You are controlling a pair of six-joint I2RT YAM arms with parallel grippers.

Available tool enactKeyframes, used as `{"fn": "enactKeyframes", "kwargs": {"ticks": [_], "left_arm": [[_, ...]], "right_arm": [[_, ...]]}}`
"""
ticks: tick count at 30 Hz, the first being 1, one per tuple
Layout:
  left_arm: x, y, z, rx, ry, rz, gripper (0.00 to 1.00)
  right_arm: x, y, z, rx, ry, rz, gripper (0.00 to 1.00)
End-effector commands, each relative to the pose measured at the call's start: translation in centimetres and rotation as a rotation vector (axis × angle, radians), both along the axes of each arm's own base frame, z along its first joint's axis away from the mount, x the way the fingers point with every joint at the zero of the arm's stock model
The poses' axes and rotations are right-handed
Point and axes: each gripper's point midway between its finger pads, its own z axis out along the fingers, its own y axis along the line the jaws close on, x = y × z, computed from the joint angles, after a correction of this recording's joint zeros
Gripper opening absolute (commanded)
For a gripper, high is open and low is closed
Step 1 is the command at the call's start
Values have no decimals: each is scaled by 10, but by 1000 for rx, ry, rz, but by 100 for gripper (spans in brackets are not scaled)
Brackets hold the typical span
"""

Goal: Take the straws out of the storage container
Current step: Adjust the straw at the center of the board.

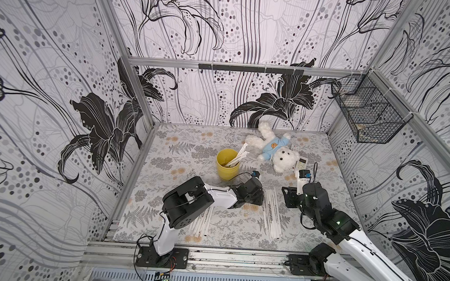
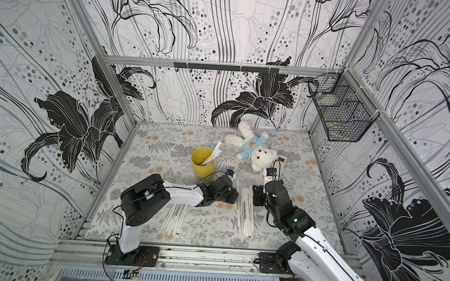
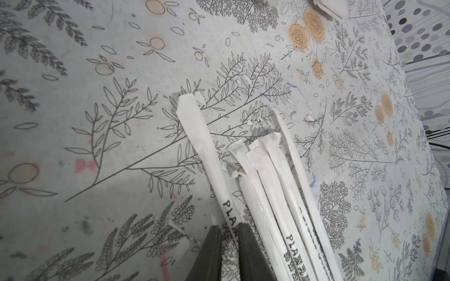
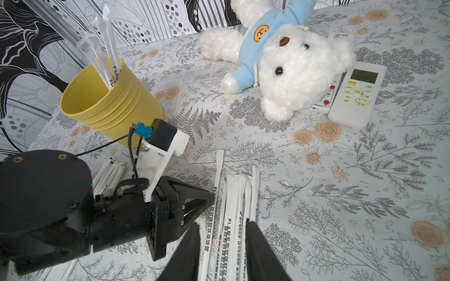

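Only the ends of my left pincer [image 3: 228, 227] show at the wrist view's edge, and I cannot tell whether they pinch the one of the straws [image 3: 214, 175] running between them; in both top views my own wrist covers them. At eleven o'clock the storage container [image 1: 227, 170] hides its straws' lower ends. The wire basket [image 1: 369, 120] at two o'clock holds something too small to tell. At twelve, the teddy [image 4: 292, 68] half covers one remote [image 4: 326, 98].

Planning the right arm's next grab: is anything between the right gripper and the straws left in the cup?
Yes: the left gripper and its wrist camera sit between the right gripper and the cup of straws.
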Motion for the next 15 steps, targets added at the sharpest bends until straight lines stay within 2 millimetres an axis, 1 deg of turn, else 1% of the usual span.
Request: {"fn": "enactKeyframes", "kwargs": {"ticks": [1, 3, 8, 15], "left_arm": [[-4, -1, -10, 48, 2, -8, 20], [-5, -1, -10, 57, -2, -4, 20], [-6, 6, -20, 119, 6, -1, 17], [-17, 2, -23, 134, 20, -14, 12]], "right_arm": [[2, 0, -4, -18, -12, 8, 35], [2, -1, -4, -21, -15, 7, 35], [3, -3, -7, -31, -24, 0, 35], [2, -7, -10, -48, -26, -11, 35]]}}
